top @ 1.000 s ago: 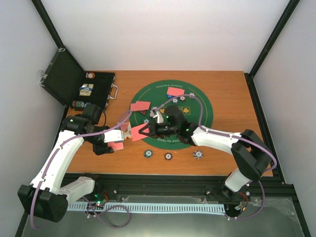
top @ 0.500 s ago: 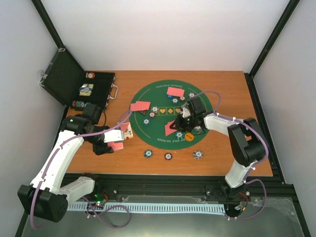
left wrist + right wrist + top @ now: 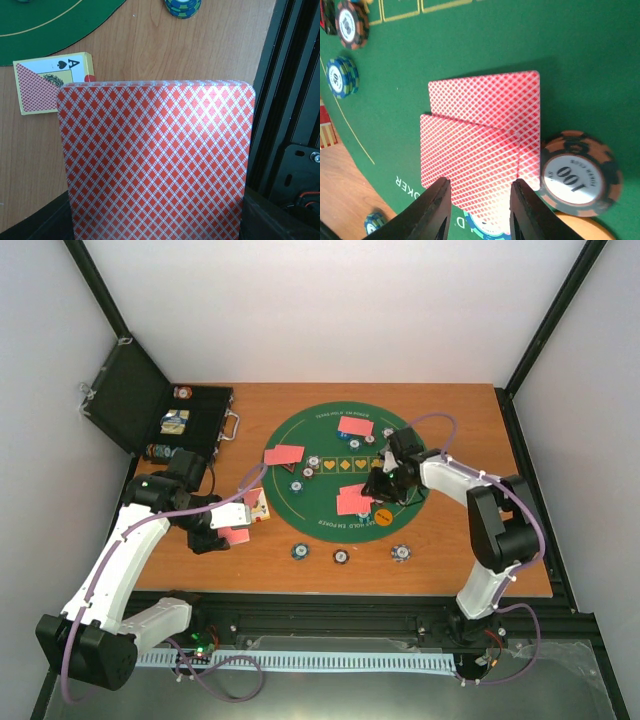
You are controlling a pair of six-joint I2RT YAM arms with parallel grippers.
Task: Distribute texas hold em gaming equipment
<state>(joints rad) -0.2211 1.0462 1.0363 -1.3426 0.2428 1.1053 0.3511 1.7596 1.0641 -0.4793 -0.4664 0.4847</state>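
The right gripper (image 3: pixel 480 187) has its jaws parted, one on each side of the near edge of a pair of cards (image 3: pixel 480 135) lying overlapped and face down on the green mat (image 3: pixel 560 45); the pair looks set down rather than gripped. A chip marked 100 (image 3: pixel 577 172) touches its corner, and the orange button (image 3: pixel 382 519) sits just beside that. Farther out on the mat lie the left-hand cards (image 3: pixel 284 454) and the far cards (image 3: pixel 355 425), with a few chips between them. Three chip stacks (image 3: pixel 341 557) sit in a row on the tabletop (image 3: pixel 470 430) just off the mat's near edge.

The left gripper (image 3: pixel 240 520) grips the held cards (image 3: pixel 155 160), which fill its wrist view and hide the jaws; one card or several cannot be told. The card box (image 3: pixel 52 82) lies on the wood just beyond them. The open black case (image 3: pixel 125 395) holds spare chips (image 3: pixel 177 421).

Three places have cards, so the dealing looks partly done, with cards and chips left to hand out.

The right arm is bent across the mat's right side, wrist tipped down over the pair. The left arm is folded, elbow toward the case, its gripper raised beside the mat's left edge
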